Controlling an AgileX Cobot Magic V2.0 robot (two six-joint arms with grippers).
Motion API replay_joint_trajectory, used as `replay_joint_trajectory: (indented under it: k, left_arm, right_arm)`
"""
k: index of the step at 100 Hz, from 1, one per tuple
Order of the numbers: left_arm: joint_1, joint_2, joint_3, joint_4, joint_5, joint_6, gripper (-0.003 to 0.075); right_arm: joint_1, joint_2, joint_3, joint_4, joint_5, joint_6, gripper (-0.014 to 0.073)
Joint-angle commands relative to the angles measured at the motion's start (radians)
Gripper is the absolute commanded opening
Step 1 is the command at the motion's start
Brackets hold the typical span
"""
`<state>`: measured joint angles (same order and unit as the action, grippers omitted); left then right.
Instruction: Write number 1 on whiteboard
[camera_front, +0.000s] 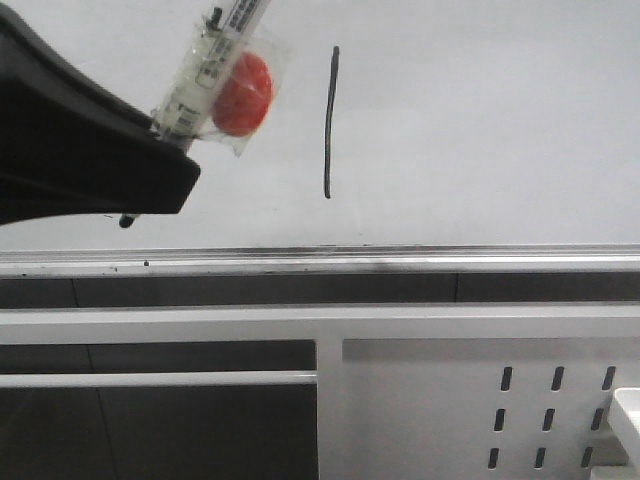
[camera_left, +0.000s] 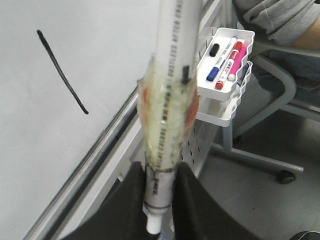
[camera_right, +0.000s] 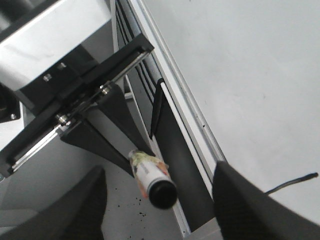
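The number 1 (camera_front: 331, 120) is a thin dark vertical stroke on the whiteboard (camera_front: 480, 120), above its silver rail (camera_front: 400, 260). It also shows in the left wrist view (camera_left: 62, 72). My left gripper (camera_front: 170, 130) is shut on a white marker (camera_front: 205, 65) wrapped in clear tape with a red disc (camera_front: 243, 92). The marker is to the left of the stroke. In the left wrist view, the gripper (camera_left: 160, 175) clamps the marker (camera_left: 167, 90) near its writing tip. My right gripper (camera_right: 159, 172) is open and empty, with the left gripper's marker (camera_right: 152, 180) beyond it.
A white perforated metal panel (camera_front: 560, 400) stands below the board. A white wire basket (camera_left: 225, 105) holding several markers hangs on it. A chair with a seated person (camera_left: 280, 30) is beyond the basket. The left arm's metal body (camera_right: 55, 45) is close to the right wrist.
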<state>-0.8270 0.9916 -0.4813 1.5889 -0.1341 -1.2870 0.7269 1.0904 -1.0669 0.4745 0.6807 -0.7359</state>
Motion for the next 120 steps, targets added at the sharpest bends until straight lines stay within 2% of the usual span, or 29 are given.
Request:
replay_joint_trajectory:
  k: [1, 8, 15, 20, 33, 42, 49, 52, 57, 65, 81, 104, 120]
  left_arm:
    - [0.001, -0.012, -0.005, -0.016, 0.046, -0.079, -0.002]
    - [0.001, -0.023, 0.022, -0.016, 0.103, -0.145, -0.002]
    - [0.001, -0.036, 0.05, -0.016, 0.161, -0.212, -0.002]
    - [0.001, -0.048, 0.07, -0.016, 0.201, -0.268, -0.002]
    - [0.001, -0.054, 0.111, -0.016, 0.329, -0.385, -0.002]
    - [0.001, -0.052, 0.121, 0.074, 0.376, -0.51, -0.002]
    - [-0.001, -0.05, 0.121, 0.245, 0.415, -0.717, -0.002]
    - [-0.001, -0.048, 0.121, 0.25, 0.455, -0.81, -0.002]
    - [-0.001, -0.045, 0.121, 0.25, 0.517, -0.89, -0.002]
    - [-0.001, -0.039, 0.121, 0.25, 0.606, -0.902, -0.002]
    - [-0.029, -0.032, 0.121, 0.25, 0.616, -0.979, -0.002]
    - [-0.207, 0.057, 0.119, 0.25, 0.797, -0.99, -0.002]
    - [-0.341, 0.115, 0.119, 0.25, 1.041, -1.024, -0.002]
  right_arm:
    - [-0.035, -0.043, -0.033, 0.002, -0.009, 0.012, 0.0388]
    - [-0.081, -0.06, -0.033, -0.002, 0.025, 0.048, 0.0379]
    - [-0.129, -0.074, -0.029, -0.003, 0.07, 0.052, 0.0311]
    - [-0.162, -0.079, -0.024, -0.003, 0.094, 0.052, 0.0227]
    - [-0.224, -0.092, 0.026, -0.003, 0.088, 0.052, -0.008]
    - [-0.231, -0.094, 0.07, -0.003, 0.054, 0.053, -0.0069]
    - [-0.231, -0.096, 0.101, -0.003, 0.03, 0.053, -0.0069]
    - [-0.231, -0.096, 0.114, -0.003, 0.014, 0.053, -0.0069]
    - [-0.231, -0.096, 0.131, -0.003, -0.007, 0.053, -0.0069]
    - [-0.231, -0.096, 0.142, -0.003, -0.024, 0.053, -0.0069]
    - [-0.231, -0.096, 0.142, -0.003, -0.042, 0.053, -0.0069]
    - [-0.231, -0.096, 0.142, -0.003, -0.054, 0.053, -0.0069]
    - [-0.231, -0.096, 0.142, -0.003, -0.053, 0.053, -0.0069]
